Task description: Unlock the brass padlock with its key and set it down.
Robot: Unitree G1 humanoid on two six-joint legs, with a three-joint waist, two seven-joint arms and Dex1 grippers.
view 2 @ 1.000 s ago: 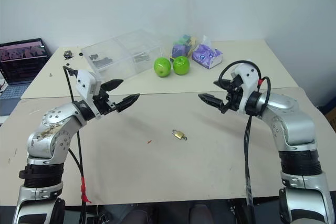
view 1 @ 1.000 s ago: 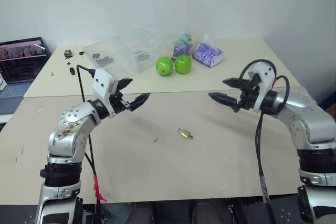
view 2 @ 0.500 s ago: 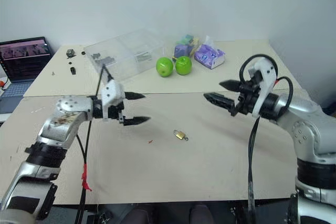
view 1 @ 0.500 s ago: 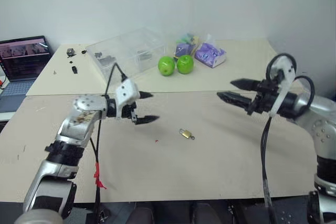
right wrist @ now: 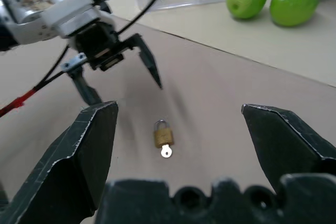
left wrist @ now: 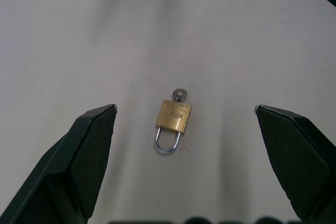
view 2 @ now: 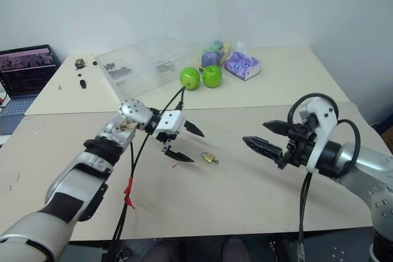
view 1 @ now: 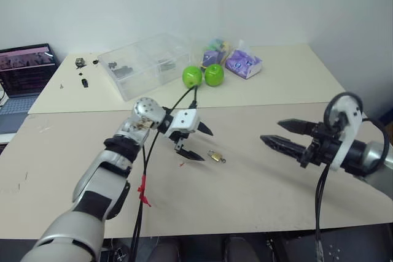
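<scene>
Just beside brass padlock (view 1: pixel 215 156), left end effector (view 1: pixel 198 144)

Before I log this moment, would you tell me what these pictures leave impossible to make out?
- Whether the brass padlock is locked: in the left wrist view its shackle looks seated, but the detail is too small to tell.
- The key: its head alone shows, the blade hidden in the padlock body.
- The clear box: its small dark contents are too small to name in the eye views.
- The laptop: cut off by the left edge.
</scene>
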